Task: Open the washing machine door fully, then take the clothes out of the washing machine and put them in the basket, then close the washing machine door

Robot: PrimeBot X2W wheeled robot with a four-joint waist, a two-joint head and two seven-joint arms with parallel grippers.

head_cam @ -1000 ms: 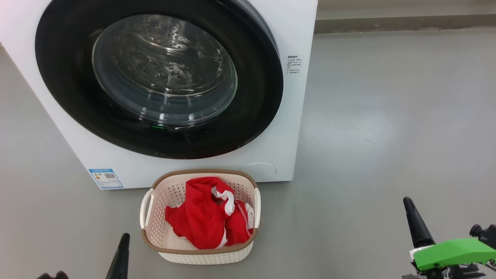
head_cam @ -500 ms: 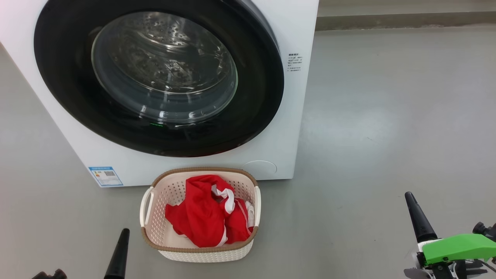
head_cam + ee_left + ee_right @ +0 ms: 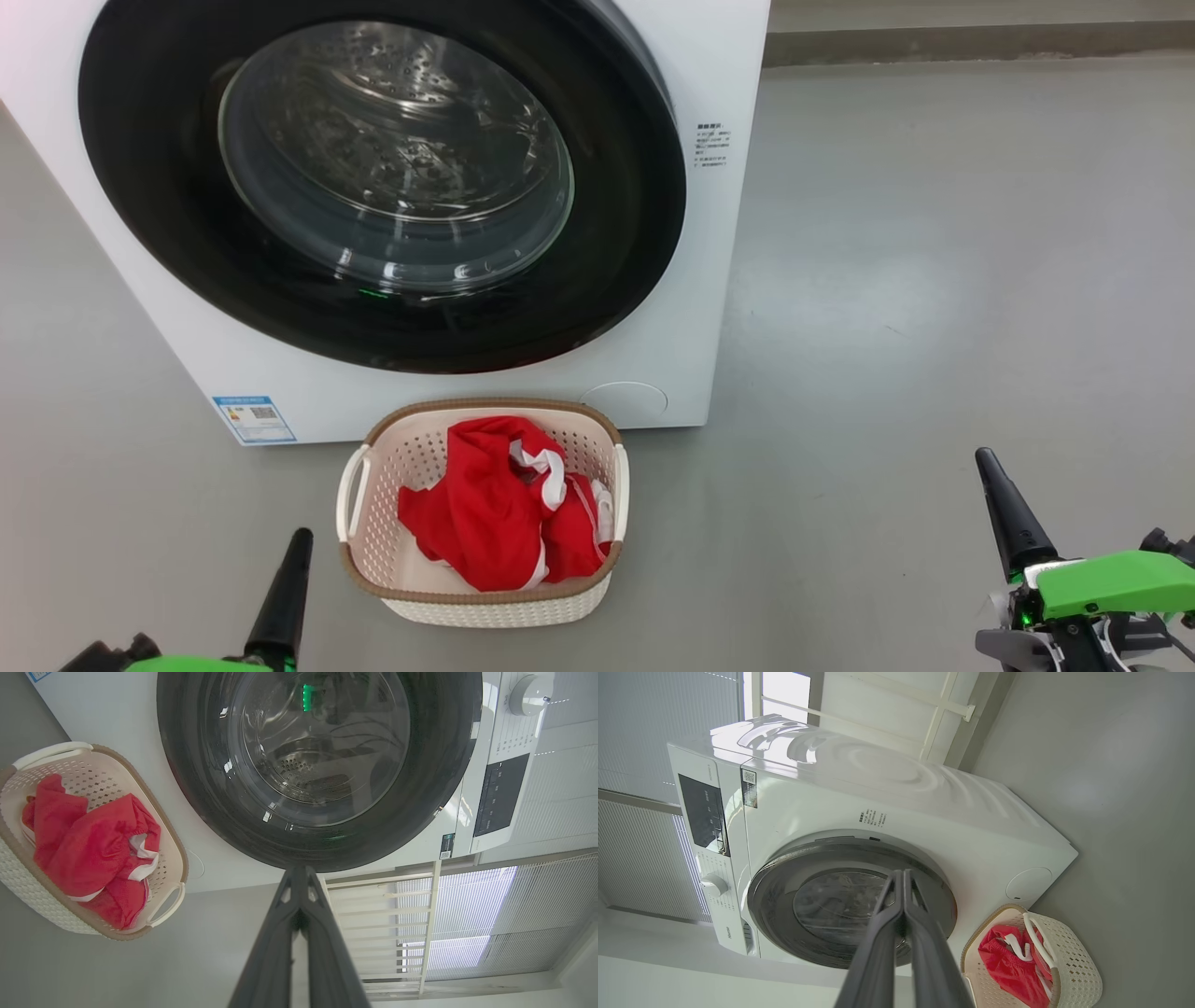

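The white washing machine point(image 3: 672, 308) fills the upper left of the head view. Its round black-rimmed door point(image 3: 373, 187) lies flat against the front, steel drum visible through the glass. On the floor just in front stands the cream basket point(image 3: 485, 607) with the red clothes point(image 3: 495, 518) piled inside. My left gripper point(image 3: 301, 537) is shut and empty, low left of the basket. My right gripper point(image 3: 982, 455) is shut and empty, far right over the floor. The wrist views show the door point(image 3: 317, 765) point(image 3: 850, 905), the basket point(image 3: 173, 858) point(image 3: 1078, 961), the clothes point(image 3: 88, 849) point(image 3: 1013, 970) and the touching fingertips.
Grey floor point(image 3: 934, 280) stretches wide to the right of the machine. A low wall base point(image 3: 980, 42) runs along the back. A white railing point(image 3: 383, 914) and a window with blinds stand beside the machine. The control panel and dial point(image 3: 525, 693) sit on the machine's top front.
The head camera has tilted slightly, shifting the whole scene up. Both grippers sit a little higher in the picture, with more green housing in view. The door, the basket and the clothes are unmoved.
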